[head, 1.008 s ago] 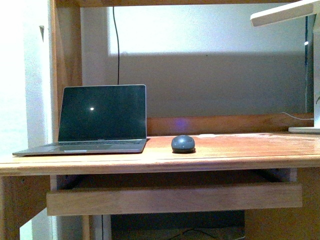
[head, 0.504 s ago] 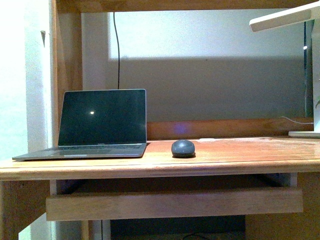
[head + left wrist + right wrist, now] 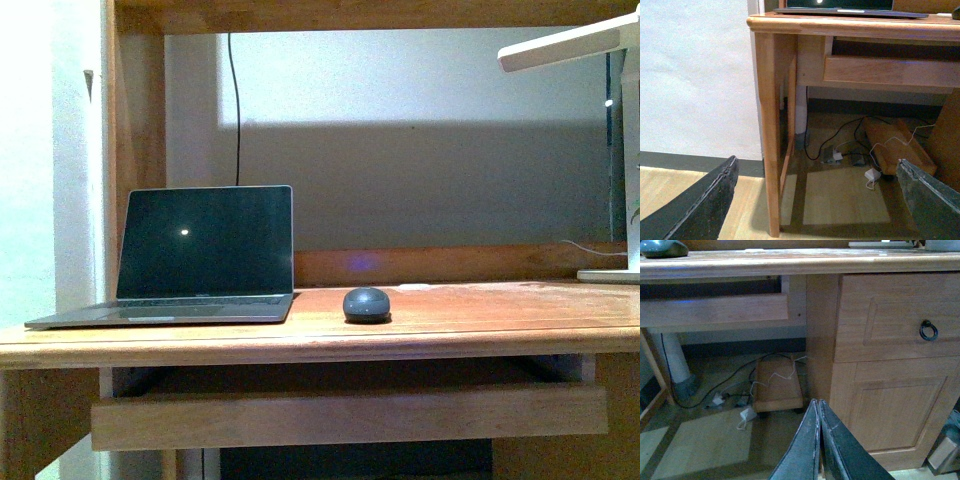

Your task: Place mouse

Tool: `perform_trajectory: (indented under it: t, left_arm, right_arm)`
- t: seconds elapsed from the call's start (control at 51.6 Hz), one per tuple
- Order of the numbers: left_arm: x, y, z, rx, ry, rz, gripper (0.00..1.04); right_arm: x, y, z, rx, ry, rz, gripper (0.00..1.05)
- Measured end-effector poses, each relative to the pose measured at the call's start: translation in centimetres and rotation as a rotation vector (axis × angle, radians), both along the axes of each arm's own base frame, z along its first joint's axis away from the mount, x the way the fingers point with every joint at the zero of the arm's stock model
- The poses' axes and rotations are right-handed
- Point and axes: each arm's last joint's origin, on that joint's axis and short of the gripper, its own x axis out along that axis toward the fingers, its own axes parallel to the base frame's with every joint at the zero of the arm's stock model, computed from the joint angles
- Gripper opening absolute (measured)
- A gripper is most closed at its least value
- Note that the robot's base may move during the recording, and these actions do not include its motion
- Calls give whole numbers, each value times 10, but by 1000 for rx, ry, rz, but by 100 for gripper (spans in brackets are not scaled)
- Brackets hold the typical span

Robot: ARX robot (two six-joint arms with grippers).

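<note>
The dark grey dome-shaped mouse sits on the wooden desk just right of the open laptop. It also shows at the desk's edge in the right wrist view. Neither gripper shows in the front view. My left gripper is open and empty, low below the desk's left end, facing the desk leg. My right gripper is shut and empty, low in front of the desk's cabinet door.
A pull-out tray front hangs under the desktop. A white lamp stands at the desk's right. Cables and adapters and a wooden block lie on the floor under the desk. A drawer with a ring handle is at the right.
The front view has shifted: the desk, laptop and mouse sit a little lower in frame than a second ago. The mouse has not moved on the desk.
</note>
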Motion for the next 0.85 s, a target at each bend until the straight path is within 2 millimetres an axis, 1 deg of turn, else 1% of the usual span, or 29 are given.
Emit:
perform_trajectory:
  t: [0.039,0.097,0.194,0.271,0.329,0.465,0.504,0.523,0.601,0.659,0.678,0.736,0.853]
  left_arm:
    - [0,0,0,0,0,0,97]
    - [0,0,0,0,0,0,97]
    - [0,0,0,0,0,0,97]
    - [0,0,0,0,0,0,97]
    - [0,0,0,0,0,0,97]
    - [0,0,0,0,0,0,97]
    - [0,0,0,0,0,0,97]
    - [0,0,0,0,0,0,97]
    - [0,0,0,0,0,0,97]
    - [0,0,0,0,0,0,97]
    - [0,0,0,0,0,0,97]
    - [0,0,0,0,0,0,97]
    - [0,0,0,0,0,0,97]
  right_arm:
    - [0,0,0,0,0,0,3]
    - [0,0,0,-1,0,0,9]
    - [0,0,0,-1,-1,0,25]
    - [0,0,0,-1,-1,0,35]
    - [0,0,0,-1,-1,0,46]
    - [0,0,0,-2,-1,0,65]
    - [0,0,0,-1,-1,0,72]
    - [0,0,0,-2,-1,0,77]
    - [0,0,0,-1,-1,0,90]
    - [0,0,0,-1,-1,0,98]
    - [0,0,0,-1,-1,0,99]
    - [0,0,0,-2,-1,0,97]
    - [0,0,0,-2,-1,0,97]
